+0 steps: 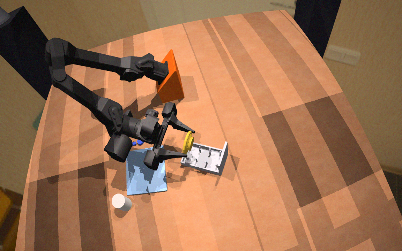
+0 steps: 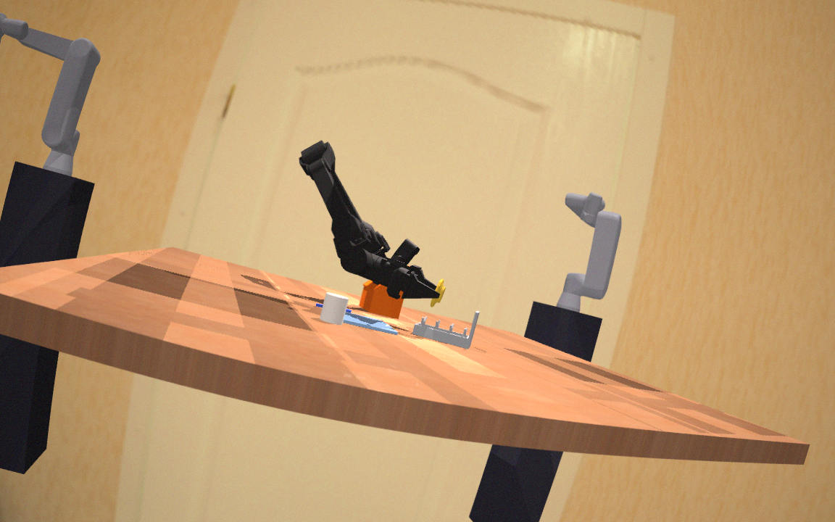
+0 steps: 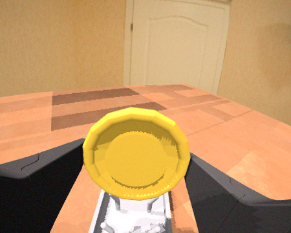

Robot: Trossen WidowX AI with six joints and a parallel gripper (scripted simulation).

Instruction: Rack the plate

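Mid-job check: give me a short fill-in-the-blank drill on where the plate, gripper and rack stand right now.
1. The gripper is shut on the ____ plate.
2. The plate is held ____, on its edge.
3. The plate is above the near end of the ____ dish rack.

Missing words: yellow; upright; white
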